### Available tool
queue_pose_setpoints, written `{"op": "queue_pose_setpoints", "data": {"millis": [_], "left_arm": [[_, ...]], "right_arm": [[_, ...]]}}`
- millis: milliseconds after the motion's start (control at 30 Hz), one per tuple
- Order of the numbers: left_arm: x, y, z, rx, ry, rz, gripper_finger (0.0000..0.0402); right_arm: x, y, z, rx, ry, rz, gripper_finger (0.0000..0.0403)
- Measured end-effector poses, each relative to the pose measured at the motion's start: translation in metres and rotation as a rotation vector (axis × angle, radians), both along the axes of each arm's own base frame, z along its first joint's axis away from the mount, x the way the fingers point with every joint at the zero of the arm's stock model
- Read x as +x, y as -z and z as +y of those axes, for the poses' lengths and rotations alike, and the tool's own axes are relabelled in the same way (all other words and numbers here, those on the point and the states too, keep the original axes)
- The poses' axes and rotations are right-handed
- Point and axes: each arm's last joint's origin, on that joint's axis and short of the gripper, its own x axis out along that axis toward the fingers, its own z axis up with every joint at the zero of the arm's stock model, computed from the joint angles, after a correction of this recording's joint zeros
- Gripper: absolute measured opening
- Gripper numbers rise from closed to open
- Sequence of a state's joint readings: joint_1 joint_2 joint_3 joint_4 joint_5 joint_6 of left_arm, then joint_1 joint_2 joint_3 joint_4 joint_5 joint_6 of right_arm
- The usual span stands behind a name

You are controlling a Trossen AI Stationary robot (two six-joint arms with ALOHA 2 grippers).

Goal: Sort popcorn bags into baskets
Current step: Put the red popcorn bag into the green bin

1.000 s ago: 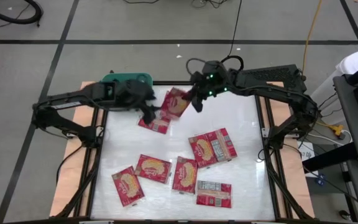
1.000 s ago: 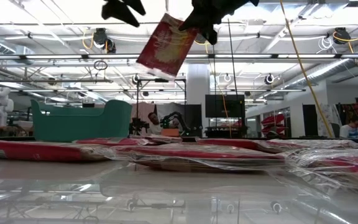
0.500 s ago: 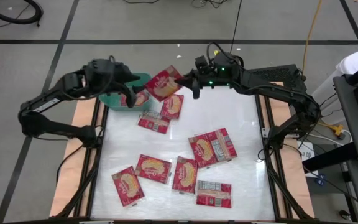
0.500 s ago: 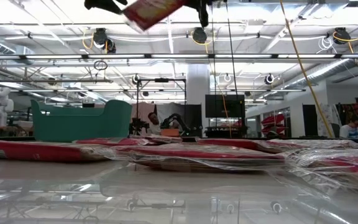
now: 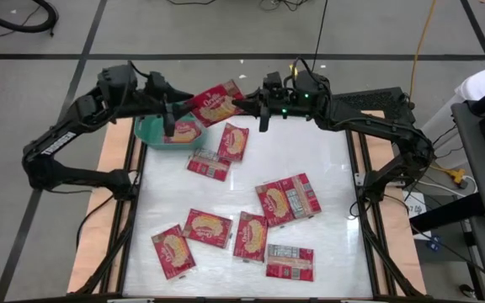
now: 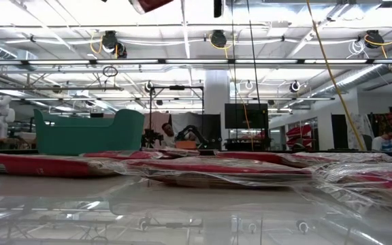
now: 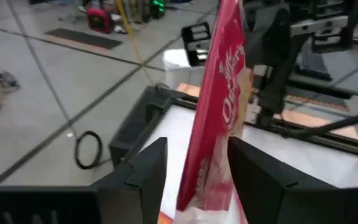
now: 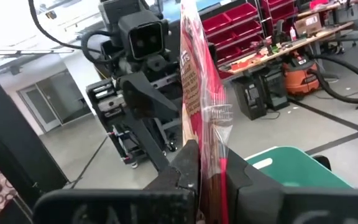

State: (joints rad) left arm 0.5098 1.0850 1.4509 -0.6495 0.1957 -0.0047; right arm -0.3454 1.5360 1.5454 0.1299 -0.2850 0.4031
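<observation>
Right gripper [image 5: 244, 104] is clamped on the raised bag [image 5: 215, 103], at the table's 12 o'clock. Left gripper [image 5: 178, 114] straddles the bag's other end, fingers [image 7: 143, 180] apart. Bin [image 5: 148, 131] sits at 10 o'clock, with another bag [image 5: 183, 132] inside.

The table [image 5: 327, 181] has a white top with tan boards along both long sides, and it stands on a grey floor [image 5: 183, 29] crossed by dark tape lines. Behind the table, a white pillar [image 6: 216, 99] rises to a ceiling of pipes and round lamps [image 6: 109, 41]. Just beside the pillar hangs a dark screen [image 6: 245, 116]. Red storage bins [image 8: 232, 18] fill shelves farther off.
</observation>
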Motion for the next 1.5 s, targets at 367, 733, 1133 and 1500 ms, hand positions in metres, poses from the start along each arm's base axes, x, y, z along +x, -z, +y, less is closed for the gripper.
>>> {"op": "queue_pose_setpoints", "data": {"millis": [367,733,1133,1500], "left_arm": [[0.011,0.008,0.007,0.026,0.097,0.051,0.0045],[-0.004,0.023,0.022,0.095,-0.032,0.257,0.0031],[-0.020,0.072,0.064,-0.058,-0.197,0.772,0.0034],[-0.023,0.110,0.103,-0.314,-0.167,0.932,0.0023]], "right_arm": [[-0.001,0.000,-0.004,-0.109,0.013,0.009,0.0014],[-0.005,0.035,-0.023,-0.024,0.062,0.152,0.0070],[-0.015,0.070,-0.039,0.096,0.104,0.336,0.0120],[-0.015,0.072,-0.039,0.127,0.106,0.341,0.0121]]}}
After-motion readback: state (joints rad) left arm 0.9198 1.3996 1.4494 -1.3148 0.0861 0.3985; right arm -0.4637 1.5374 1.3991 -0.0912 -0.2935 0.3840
